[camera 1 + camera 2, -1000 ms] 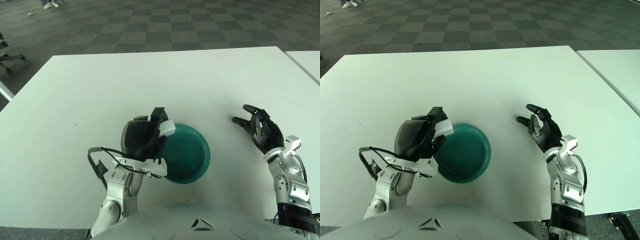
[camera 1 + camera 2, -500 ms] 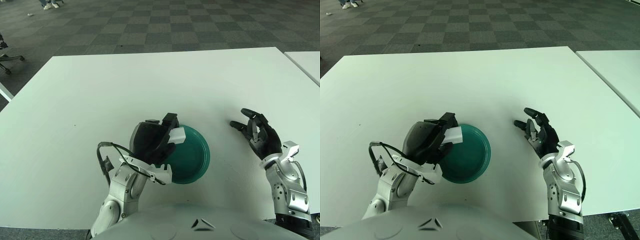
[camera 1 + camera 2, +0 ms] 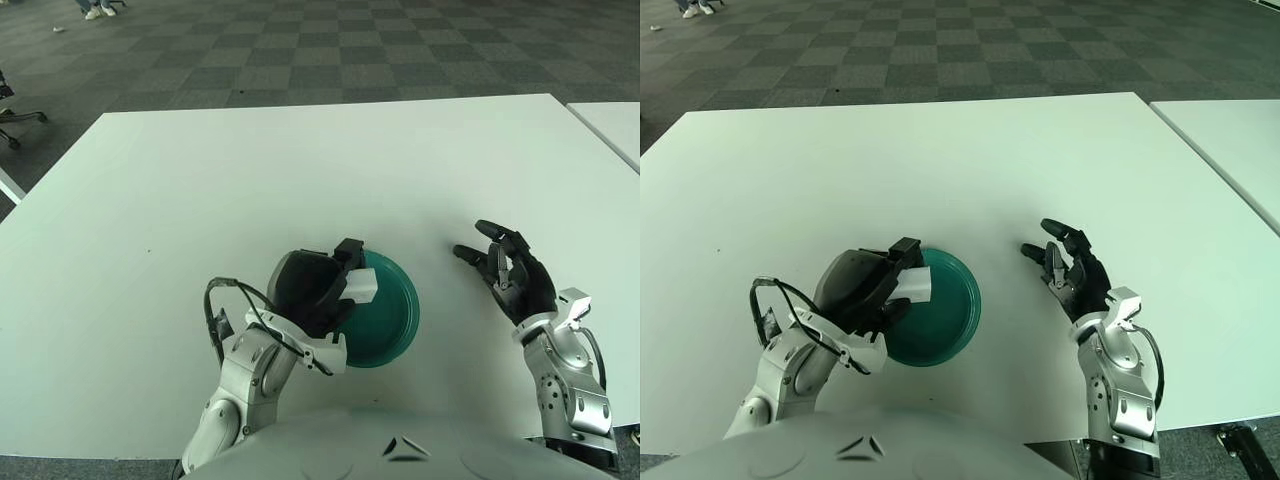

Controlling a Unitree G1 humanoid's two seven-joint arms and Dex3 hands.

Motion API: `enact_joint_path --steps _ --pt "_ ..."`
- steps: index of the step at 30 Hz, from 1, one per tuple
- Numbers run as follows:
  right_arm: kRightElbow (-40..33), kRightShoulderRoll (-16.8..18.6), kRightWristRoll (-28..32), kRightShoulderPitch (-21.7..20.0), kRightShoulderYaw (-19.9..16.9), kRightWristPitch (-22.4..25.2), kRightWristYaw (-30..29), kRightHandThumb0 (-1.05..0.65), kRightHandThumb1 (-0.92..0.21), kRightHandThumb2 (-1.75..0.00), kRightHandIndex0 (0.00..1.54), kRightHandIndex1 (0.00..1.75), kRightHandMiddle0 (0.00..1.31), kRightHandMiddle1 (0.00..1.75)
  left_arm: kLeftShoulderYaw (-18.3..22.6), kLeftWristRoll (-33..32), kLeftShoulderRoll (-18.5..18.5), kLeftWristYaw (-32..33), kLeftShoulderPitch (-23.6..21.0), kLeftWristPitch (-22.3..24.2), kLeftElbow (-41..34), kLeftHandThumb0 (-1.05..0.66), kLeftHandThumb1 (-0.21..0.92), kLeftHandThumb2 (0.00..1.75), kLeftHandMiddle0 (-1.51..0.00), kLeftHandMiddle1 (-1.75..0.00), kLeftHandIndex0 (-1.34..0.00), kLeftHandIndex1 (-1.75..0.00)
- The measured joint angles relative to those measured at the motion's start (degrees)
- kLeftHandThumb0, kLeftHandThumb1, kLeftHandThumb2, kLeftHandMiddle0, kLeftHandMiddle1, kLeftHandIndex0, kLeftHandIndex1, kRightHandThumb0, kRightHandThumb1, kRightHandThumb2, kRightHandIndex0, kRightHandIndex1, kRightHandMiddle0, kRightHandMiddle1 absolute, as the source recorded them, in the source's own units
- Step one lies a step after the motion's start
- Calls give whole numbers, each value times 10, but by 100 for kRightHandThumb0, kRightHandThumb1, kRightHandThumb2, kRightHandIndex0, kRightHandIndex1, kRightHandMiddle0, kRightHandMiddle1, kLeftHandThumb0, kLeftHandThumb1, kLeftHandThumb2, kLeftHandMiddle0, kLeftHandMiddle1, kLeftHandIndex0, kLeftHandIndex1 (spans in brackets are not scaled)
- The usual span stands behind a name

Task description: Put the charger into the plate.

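Note:
A round teal plate (image 3: 392,316) lies on the white table near its front edge. My left hand (image 3: 320,290) is shut on a small white charger (image 3: 360,285) and holds it over the left part of the plate; it also shows in the right eye view (image 3: 917,283). My right hand (image 3: 510,275) rests to the right of the plate with its fingers spread and holds nothing.
The white table (image 3: 300,170) stretches away to its far edge. A second white table (image 3: 615,115) stands at the right, with a gap between them. A black cable (image 3: 218,310) loops off my left wrist. Dark chequered floor lies beyond.
My left hand has carried the charger to the right, from the plate's left rim to over the plate. My right hand has shifted slightly left.

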Motion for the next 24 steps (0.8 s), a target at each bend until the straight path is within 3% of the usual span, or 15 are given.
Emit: enact_joint_path --steps 3,7,9,10,11,12,13,14,16,18,21,24 --pt "-3 1 -1 2 2 0 -3 -60 -82 -62 24 77 0 98 0 -1 0 -3 0 0 0 -46 37 125 -107 -175 -57 -175" --pt "-6 2 -2 4 5 0 -4 -60 -82 -62 24 77 0 98 0 0 0 -6 0 2 0 -42 55 101 -97 -175 -44 -175" --pt "-8 2 -2 5 7 0 -6 -60 -82 -62 24 77 0 98 0 2 0 -10 -1 3 0 -40 70 80 -78 -175 -35 -173" --pt "-8 2 -2 6 8 0 -7 -60 -82 -62 24 77 0 98 0 3 0 -15 -1 5 0 -59 78 76 -61 -172 -27 -161" --pt "-9 3 -2 6 9 0 -8 -60 -82 -62 24 77 0 98 0 8 0 -24 -1 8 -1 -67 81 74 -54 -172 -24 -156" --pt "-9 3 -2 6 10 0 -8 -60 -82 -62 24 77 0 98 -1 14 -1 -35 -2 12 -1 -80 85 77 -38 -151 -16 -139" --pt "-9 3 -2 6 11 0 -9 -60 -82 -62 24 77 0 98 -1 22 -1 -48 -3 16 -1 -85 86 78 -32 -143 -12 -132" --pt "-10 3 -2 6 12 0 -9 -60 -82 -62 24 77 0 98 -2 27 -1 -61 -4 19 -1 -92 88 81 -25 -121 -8 -116" --pt "-10 3 -2 6 12 0 -9 -60 -82 -62 24 77 0 98 -2 37 -1 -82 -7 22 -1 -98 90 85 -19 -93 -4 -97" --pt "-11 3 -2 7 13 0 -9 -60 -82 -62 24 77 0 98 -5 47 2 -105 -10 22 -1 -102 91 89 -16 -48 -2 -68" --pt "-11 4 -2 7 14 0 -11 -60 -82 -62 24 77 0 98 -11 53 6 -130 -15 17 -1 -104 92 93 -9 -19 0 -40" --pt "-12 4 -2 7 15 0 -12 -60 -82 -62 24 77 0 98 -13 50 8 -139 -18 10 -2 -105 92 94 -6 -8 0 -28"
